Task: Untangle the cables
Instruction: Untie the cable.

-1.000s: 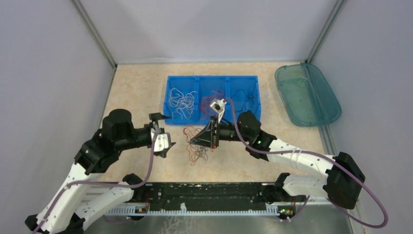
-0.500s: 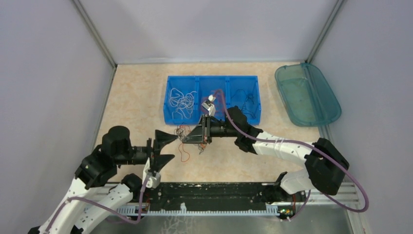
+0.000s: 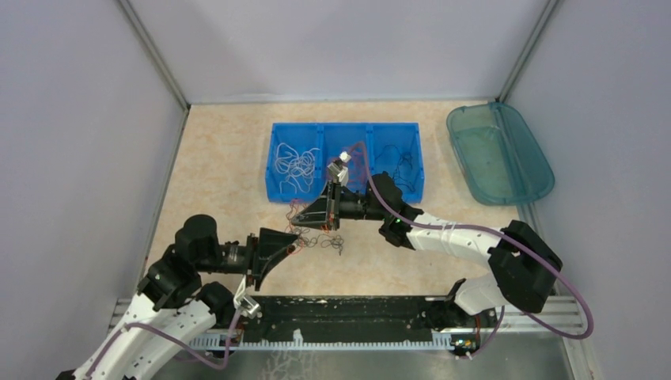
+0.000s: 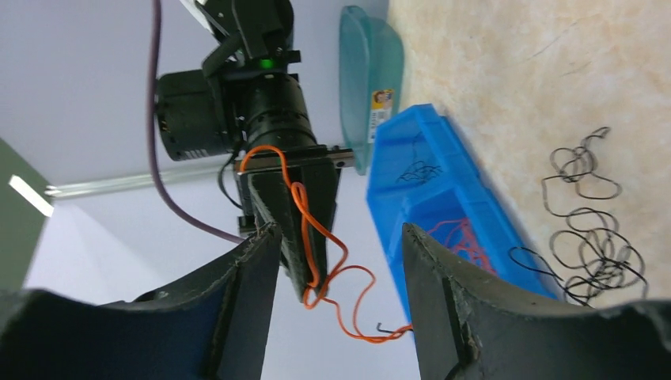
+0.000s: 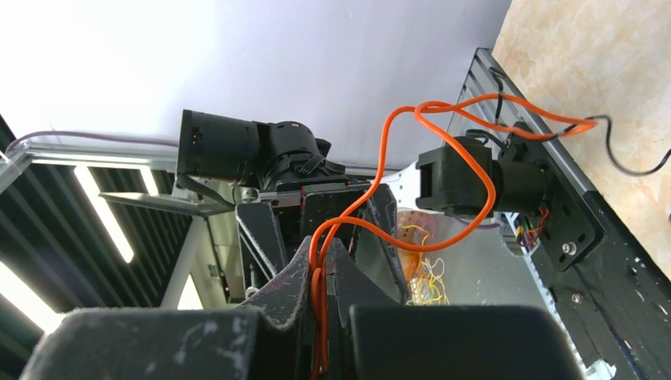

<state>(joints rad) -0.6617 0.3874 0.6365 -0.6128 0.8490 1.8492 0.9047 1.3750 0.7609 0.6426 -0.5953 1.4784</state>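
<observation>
Beige tabletop (image 3: 221,150), grey walls. Orange cable (image 5: 318,294) is pinched tight in the right gripper (image 5: 323,257), held up just near of the blue bin (image 3: 346,127). Its loops hang between the left gripper (image 4: 340,237) fingers, jaws spread, no contact visible. Loose black cables (image 4: 589,229) lie tangled on the table below. Bin: white cables (image 3: 294,166) left, red cables (image 4: 463,237) middle, binned black cables (image 3: 399,162) right. Teal tray (image 3: 490,150) far right. Versus half a second ago: left gripper moved right toward the right gripper, jaw gap narrower; right gripper barely shifted.
</observation>
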